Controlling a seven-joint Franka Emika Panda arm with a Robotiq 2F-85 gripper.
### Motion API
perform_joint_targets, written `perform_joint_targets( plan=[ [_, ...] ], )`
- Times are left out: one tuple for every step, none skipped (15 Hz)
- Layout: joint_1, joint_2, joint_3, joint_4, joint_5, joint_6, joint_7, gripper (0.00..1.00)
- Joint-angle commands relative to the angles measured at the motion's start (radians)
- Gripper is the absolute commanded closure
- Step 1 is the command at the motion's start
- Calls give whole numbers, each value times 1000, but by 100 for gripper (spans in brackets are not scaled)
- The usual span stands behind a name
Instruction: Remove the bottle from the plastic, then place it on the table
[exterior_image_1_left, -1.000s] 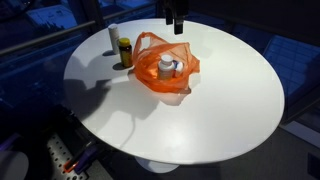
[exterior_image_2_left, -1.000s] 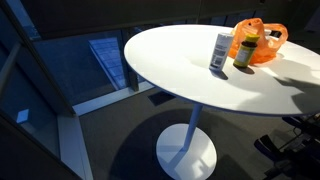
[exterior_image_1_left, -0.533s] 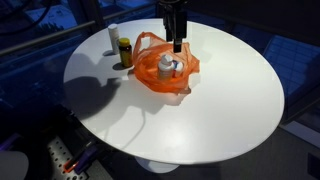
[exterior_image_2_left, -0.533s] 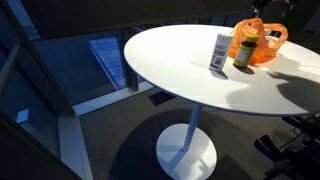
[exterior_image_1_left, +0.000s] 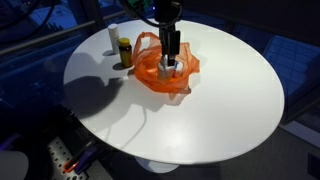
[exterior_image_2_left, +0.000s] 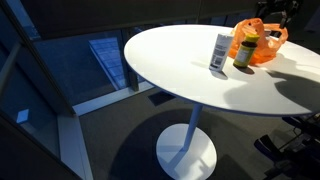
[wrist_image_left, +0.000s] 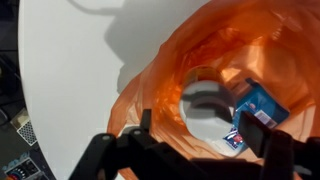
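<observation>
Inside the crumpled orange plastic bag (exterior_image_1_left: 150, 72), at about 11 o'clock from the centre of the round white surface (exterior_image_1_left: 225, 110), sits the white bottle with a blue label (wrist_image_left: 250, 110). Closing now risks pinching loose film along with the bottle, so the bag would lift too, or knocking the bottle aside. The black pincer (exterior_image_1_left: 172, 60) hangs vertically over the bag's mouth, jaws spread wide, gripping nothing.
</observation>
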Motion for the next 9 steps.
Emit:
perform_joint_targets(
  plan=[
    [9, -5, -11, -23, -14, 35, 15, 42],
    [9, -3, -11, -26, -15, 42, 16, 51],
    [10, -2, -11, -28, -15, 48, 18, 58],
    [10, -4, -11, -29, -13, 54, 17, 66],
    [11, -11, -10, -28, -9, 57, 11, 73],
    [11, -24, -8, -27, -5, 55, 5, 80],
    [14, -42, -7, -27, -6, 55, 2, 80],
    [16, -58, -5, -26, -10, 53, 1, 80],
    [20, -79, -3, -25, -14, 49, -1, 80]
  ],
)
